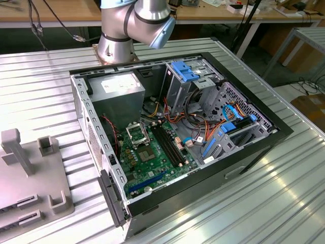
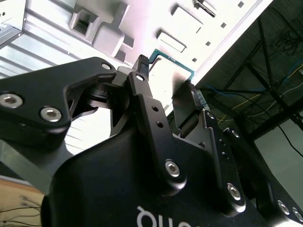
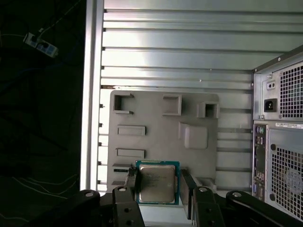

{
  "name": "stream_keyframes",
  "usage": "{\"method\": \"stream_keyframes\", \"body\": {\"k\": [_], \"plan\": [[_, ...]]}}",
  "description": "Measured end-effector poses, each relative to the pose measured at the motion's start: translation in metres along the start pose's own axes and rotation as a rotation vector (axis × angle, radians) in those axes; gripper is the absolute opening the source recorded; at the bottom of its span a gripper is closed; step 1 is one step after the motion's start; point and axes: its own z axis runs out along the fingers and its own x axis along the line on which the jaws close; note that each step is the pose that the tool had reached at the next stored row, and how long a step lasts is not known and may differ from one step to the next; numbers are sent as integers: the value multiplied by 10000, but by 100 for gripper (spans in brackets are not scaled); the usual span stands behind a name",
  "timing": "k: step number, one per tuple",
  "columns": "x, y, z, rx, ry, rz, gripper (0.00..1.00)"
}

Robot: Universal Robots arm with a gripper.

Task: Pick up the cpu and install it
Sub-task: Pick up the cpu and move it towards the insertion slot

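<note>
gripping the cpu (image 3: 156, 183) by two opposite edges, my gripper (image 3: 158, 190) is closed on it. its silvery face shows in the first wrist view, with the grey fixture tray (image 3: 156, 118) behind it. in the exterior view that tray sits at nine o'clock from the open computer case (image 1: 244, 160), where the black socket (image 1: 136, 133) lies on the green motherboard (image 1: 152, 162).

Silvery-grey cpu (image 3: 156, 183), seemingly teal-edged; grey tray (image 3: 156, 118); green motherboard (image 1: 163, 172).
</note>
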Motion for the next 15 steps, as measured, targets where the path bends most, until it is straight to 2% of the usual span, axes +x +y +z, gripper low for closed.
{"method": "stream_keyframes", "body": {"k": [11,15], "plan": [[-128,-4,-8,-1,0,0,45],[-209,-7,-13,0,1,-1,45]]}}
